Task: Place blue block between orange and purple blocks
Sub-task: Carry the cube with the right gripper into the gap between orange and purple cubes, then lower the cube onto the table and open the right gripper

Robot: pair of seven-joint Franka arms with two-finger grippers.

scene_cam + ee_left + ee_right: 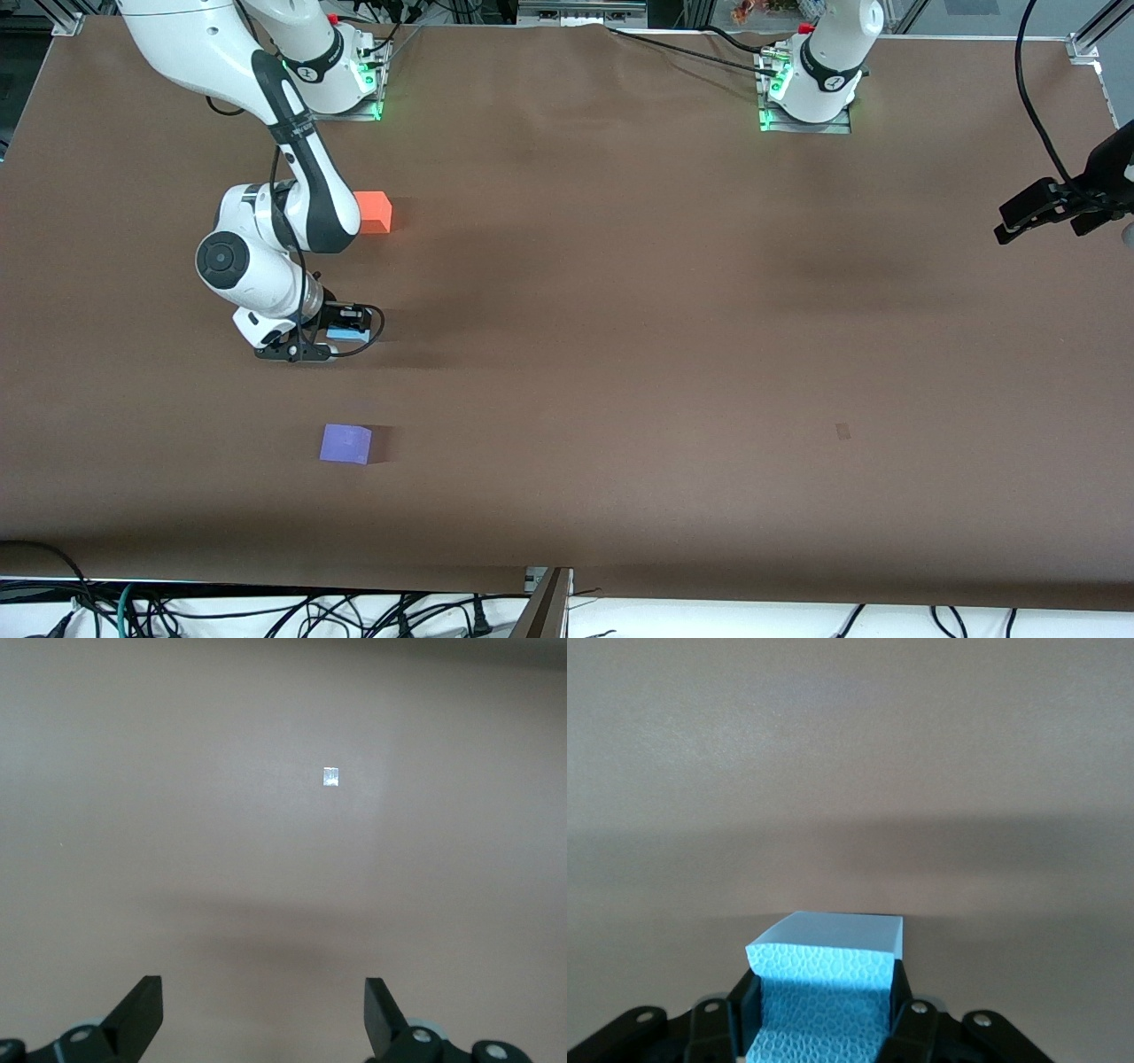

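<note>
Front view, right gripper (341,330): clenched on the blue block (347,334), low over the table (620,310) toward the right arm's end, roughly midway between the robots' edge and the front camera's edge.
Front view, blue block: only a sliver shows between the black fingers; whether it touches the table I cannot tell.
Front view, orange block (374,212): on the table, farther from the front camera than the blue block, partly covered by the right arm's forearm.
Front view, purple block (345,443): on the table, nearer to the front camera than the blue block; the three blocks form a rough line, blue in the middle.
Front view, left arm: waits, raised at its end of the table; its dark gripper shows at the picture's right edge, its white base and shoulder at the top.
Left wrist view, left gripper (264,1014): released, fingers wide apart, nothing between them, over bare table.
Left wrist view, mark (330,777): a small pale square on the table surface.
Right wrist view, right gripper (824,1010): fingers pressed to both sides of the blue block (828,979).
Right wrist view, blue block: textured face toward the camera, top edge dented where the fingers squeeze.
</note>
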